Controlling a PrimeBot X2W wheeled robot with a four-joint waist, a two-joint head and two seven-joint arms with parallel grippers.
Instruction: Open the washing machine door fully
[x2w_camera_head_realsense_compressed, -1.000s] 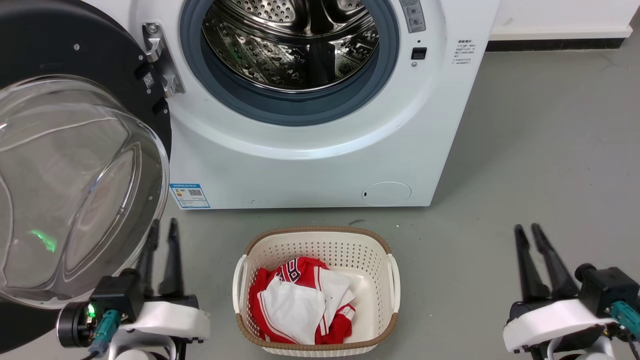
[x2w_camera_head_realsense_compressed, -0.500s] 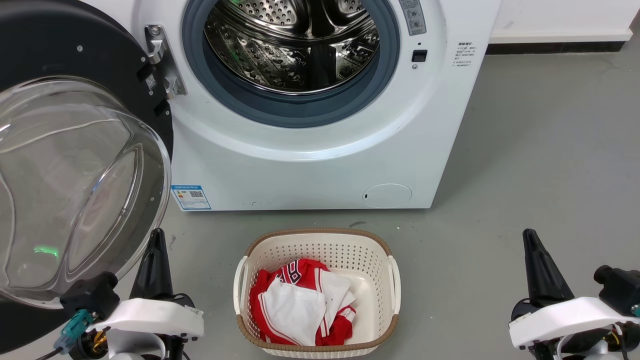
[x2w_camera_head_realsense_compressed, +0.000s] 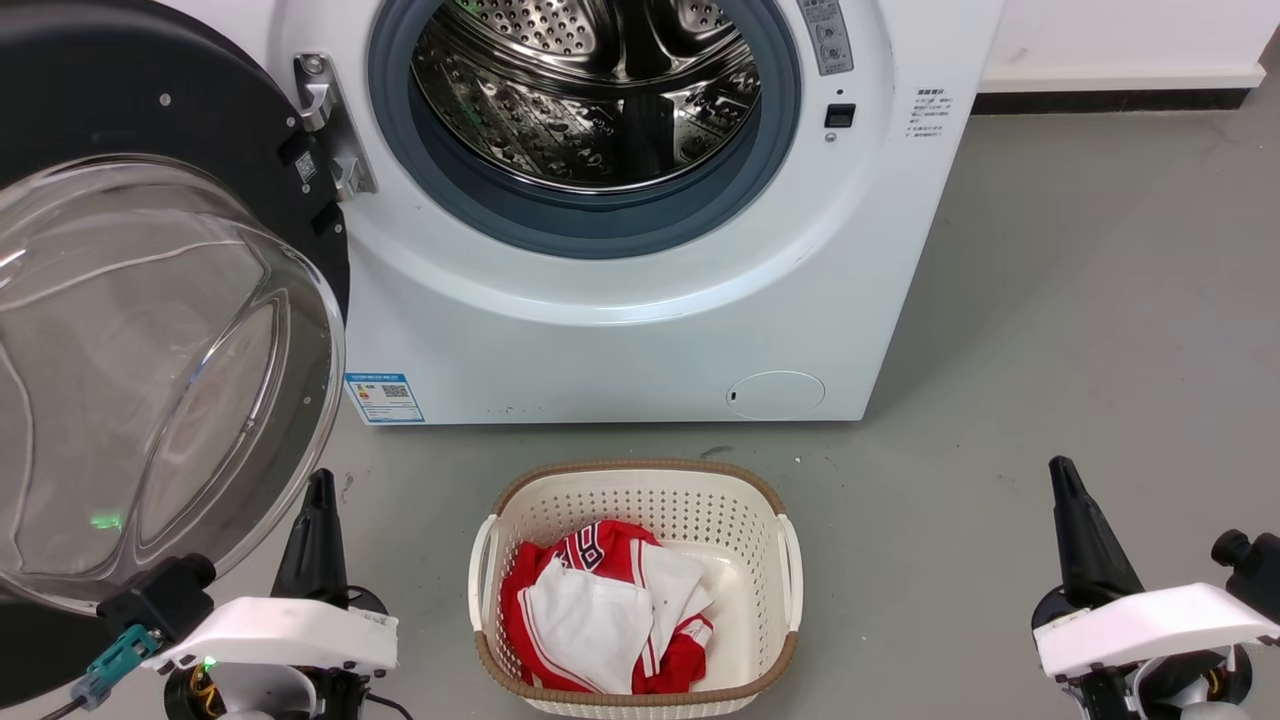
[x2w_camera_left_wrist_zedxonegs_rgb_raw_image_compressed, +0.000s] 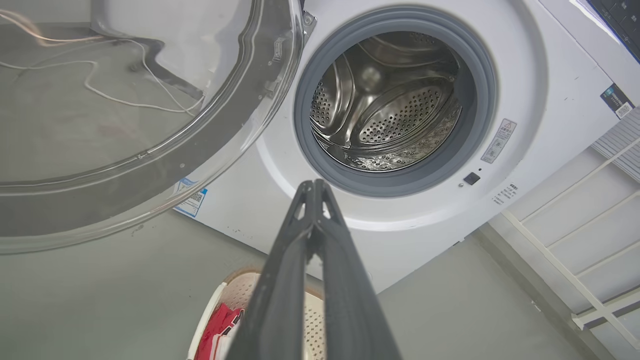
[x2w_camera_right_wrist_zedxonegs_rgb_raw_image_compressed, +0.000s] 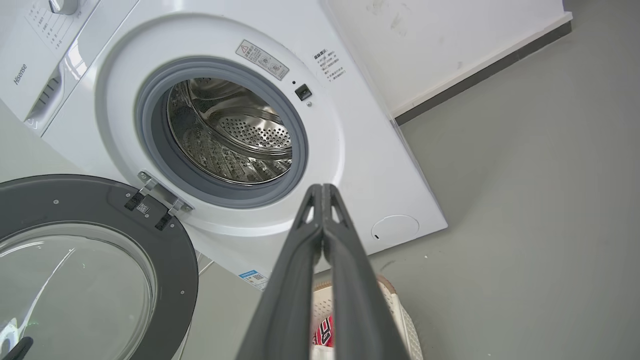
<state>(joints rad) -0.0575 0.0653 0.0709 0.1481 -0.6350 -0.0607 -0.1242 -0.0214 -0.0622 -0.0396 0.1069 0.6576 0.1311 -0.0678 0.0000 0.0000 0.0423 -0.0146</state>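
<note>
The washing machine (x2w_camera_head_realsense_compressed: 600, 340) is standing at twelve o'clock in the head view, and the washing machine door (x2w_camera_head_realsense_compressed: 150, 110) is hanging wide open at nine o'clock of the opening, swung out on its hinge (x2w_camera_head_realsense_compressed: 325, 125). Its inner face and clear glass bowl (x2w_camera_head_realsense_compressed: 150, 380) are bulging toward the camera. The steel drum (x2w_camera_head_realsense_compressed: 590, 90) is lying exposed inside the blue-grey rubber seal (x2w_camera_head_realsense_compressed: 600, 225). On the grey floor (x2w_camera_head_realsense_compressed: 1050, 330) at six o'clock of the machine, a cream laundry basket (x2w_camera_head_realsense_compressed: 640, 490) is holding red and white clothes (x2w_camera_head_realsense_compressed: 600, 610). A blue label (x2w_camera_head_realsense_compressed: 383, 397) is showing at the cabinet's seven o'clock corner. The left gripper (x2w_camera_head_realsense_compressed: 320, 485) is hovering at seven o'clock of the head view, just below the bowl's lower rim. In the left wrist view this gripper (x2w_camera_left_wrist_zedxonegs_rgb_raw_image_compressed: 314, 184) is pressing its two fingers together on nothing, with the door (x2w_camera_left_wrist_zedxonegs_rgb_raw_image_compressed: 150, 165) sitting apart from it at ten o'clock. The right gripper (x2w_camera_head_realsense_compressed: 1062, 475) is hovering at four o'clock of the head view, well away from the machine and the basket. In the right wrist view its fingers (x2w_camera_right_wrist_zedxonegs_rgb_raw_image_compressed: 322, 187) are also meeting at the tips, empty, and pointing toward the machine's (x2w_camera_right_wrist_zedxonegs_rgb_raw_image_compressed: 350, 165) lower front.
</note>
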